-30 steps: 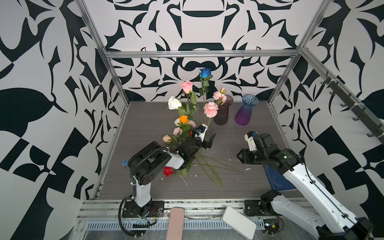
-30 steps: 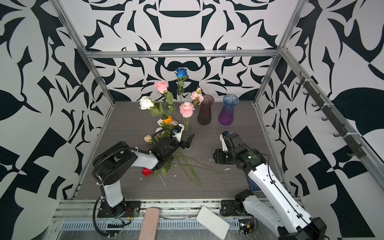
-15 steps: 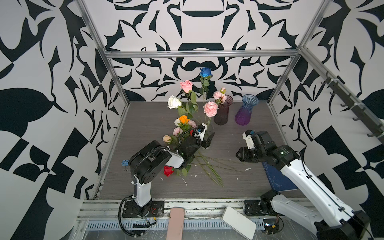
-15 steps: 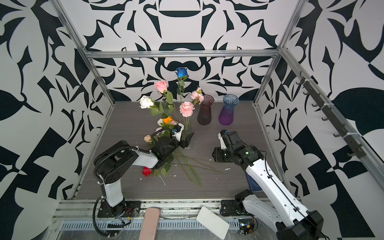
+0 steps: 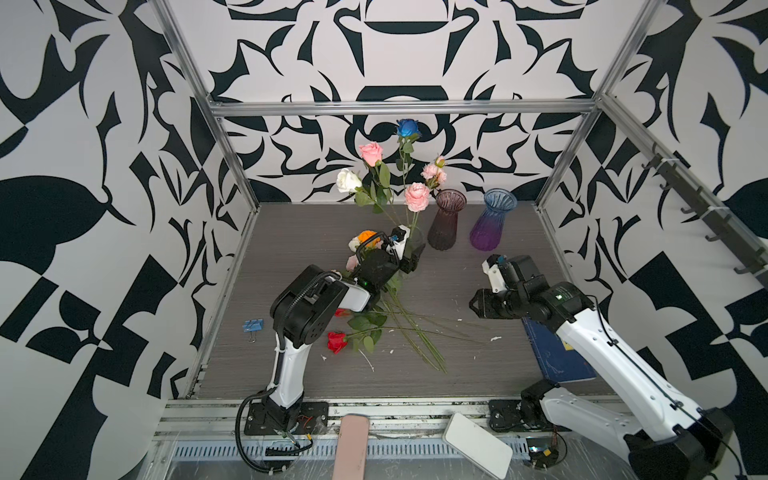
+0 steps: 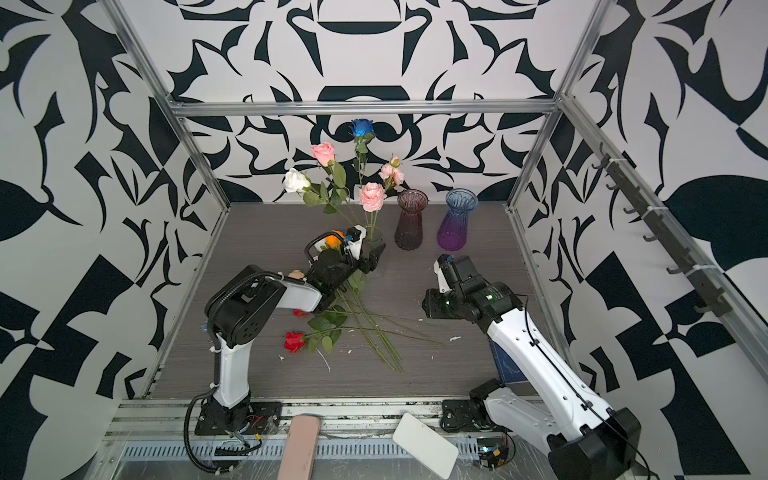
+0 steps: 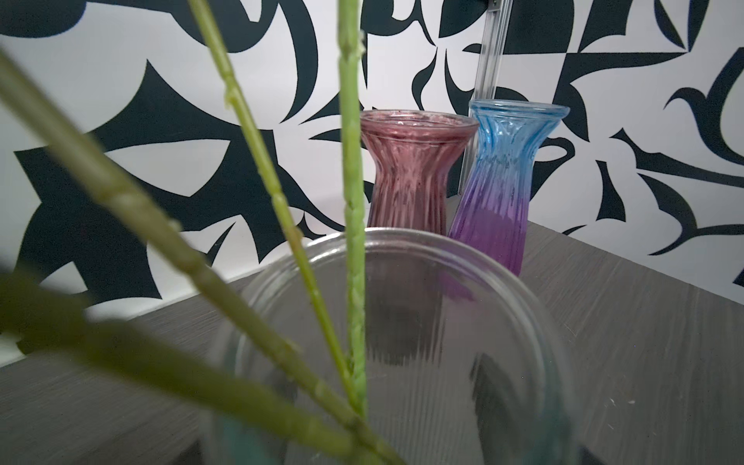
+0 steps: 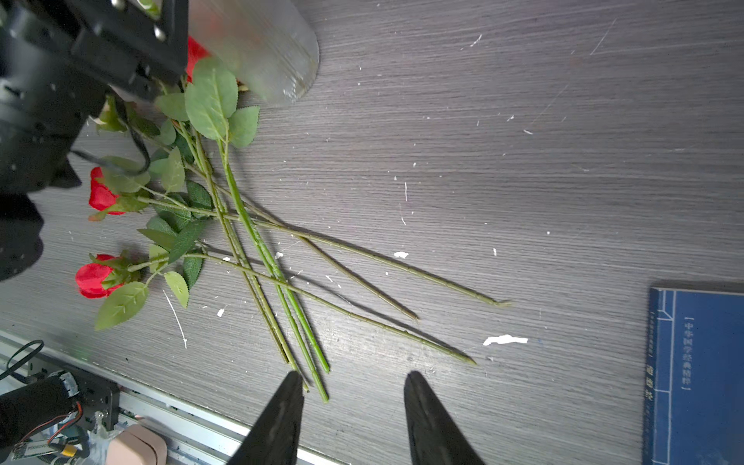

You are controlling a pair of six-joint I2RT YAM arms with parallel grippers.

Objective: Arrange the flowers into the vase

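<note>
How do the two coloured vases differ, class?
The plum vase is one dark tint throughout; the blue vase fades from blue at the rim to purple at the base. The plum vase stands nearer the upright flowers than the blue vase. Both are ribbed glass, upright, holding no flowers.

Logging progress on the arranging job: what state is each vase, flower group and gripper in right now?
clear vase, upright, holding several stems
standing roses, in the clear vase, heads up
loose roses, lying on the table
maroon vase, upright, empty
blue-purple vase, upright, empty
left gripper, at the clear vase, grip unclear
right gripper, open, empty
</note>
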